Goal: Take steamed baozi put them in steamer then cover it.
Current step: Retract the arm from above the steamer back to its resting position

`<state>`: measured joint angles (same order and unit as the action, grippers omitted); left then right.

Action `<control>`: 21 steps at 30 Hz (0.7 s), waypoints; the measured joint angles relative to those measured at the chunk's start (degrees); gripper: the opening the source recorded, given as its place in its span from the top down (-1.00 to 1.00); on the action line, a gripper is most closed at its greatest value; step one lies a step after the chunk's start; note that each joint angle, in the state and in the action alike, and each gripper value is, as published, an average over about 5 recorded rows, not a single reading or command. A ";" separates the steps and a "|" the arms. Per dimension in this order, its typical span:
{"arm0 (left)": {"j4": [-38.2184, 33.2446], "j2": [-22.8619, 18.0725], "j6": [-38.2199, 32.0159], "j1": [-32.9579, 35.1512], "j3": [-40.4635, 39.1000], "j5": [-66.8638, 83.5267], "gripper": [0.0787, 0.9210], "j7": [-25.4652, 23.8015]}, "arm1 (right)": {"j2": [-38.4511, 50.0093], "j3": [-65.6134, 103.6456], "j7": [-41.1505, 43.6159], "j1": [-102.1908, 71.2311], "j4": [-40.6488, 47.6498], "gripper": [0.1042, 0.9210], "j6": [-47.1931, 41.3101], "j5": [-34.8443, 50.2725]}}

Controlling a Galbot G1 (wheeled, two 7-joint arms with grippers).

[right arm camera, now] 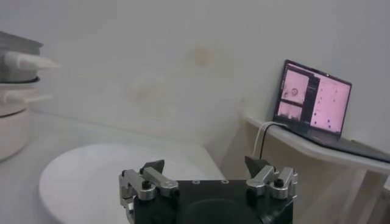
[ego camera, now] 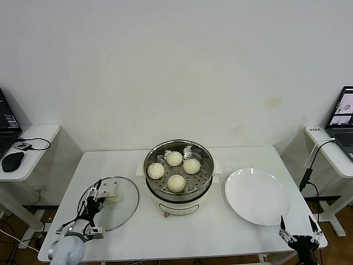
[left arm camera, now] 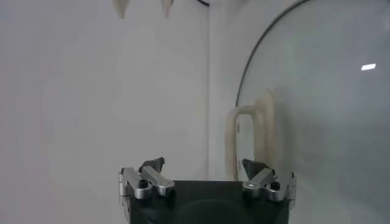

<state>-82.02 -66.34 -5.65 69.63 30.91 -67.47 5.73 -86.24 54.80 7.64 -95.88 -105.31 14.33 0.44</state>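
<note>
Reaching for the cover (ego camera: 110,202): left pincer (ego camera: 95,200) wide over its handle (left arm camera: 251,141). Glass is rigid, slippery, fragile; grip that handle. Right pincer (ego camera: 299,227) wide, parked.

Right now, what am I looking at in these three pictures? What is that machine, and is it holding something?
It is a robot with two arms, each ending in a claw. The big picture comes from a camera on its head; the other two come from cameras on its wrists. On the white table stands a steamer with four buns inside. A glass lid lies beside it on the robot's left, and an empty plate on its right. The left claw is over the lid, at its handle, but is not gripping it yet. The right claw waits open near the table's front edge, holding nothing.
</note>
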 measured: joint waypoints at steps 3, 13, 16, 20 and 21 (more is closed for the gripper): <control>0.32 -0.04 0.01 -0.28 -0.22 -0.55 -0.26 -0.39 | -0.06 -0.25 0.08 -0.04 0.29 -0.76 0.15 -0.08; 1.79 -0.59 0.07 -0.89 -0.17 -1.83 0.44 -0.61 | -0.10 -0.47 0.32 0.05 0.73 -0.76 0.33 -0.21; 1.93 -0.87 -0.27 -0.82 0.22 -2.27 0.64 0.02 | -0.10 -0.64 0.36 0.04 0.72 -0.76 0.53 -0.20; 1.43 -1.12 -0.55 -0.42 0.91 -2.94 0.83 1.51 | -0.11 -0.90 0.46 -0.02 0.53 -0.76 0.77 -0.16; 1.15 -1.12 -0.56 -0.26 1.12 -3.05 0.84 1.90 | -0.11 -0.98 0.47 -0.02 0.47 -0.76 0.79 -0.16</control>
<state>-80.87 -67.47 -6.21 69.38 32.02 -70.52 7.62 -86.35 53.83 8.12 -95.91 -104.84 15.12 0.28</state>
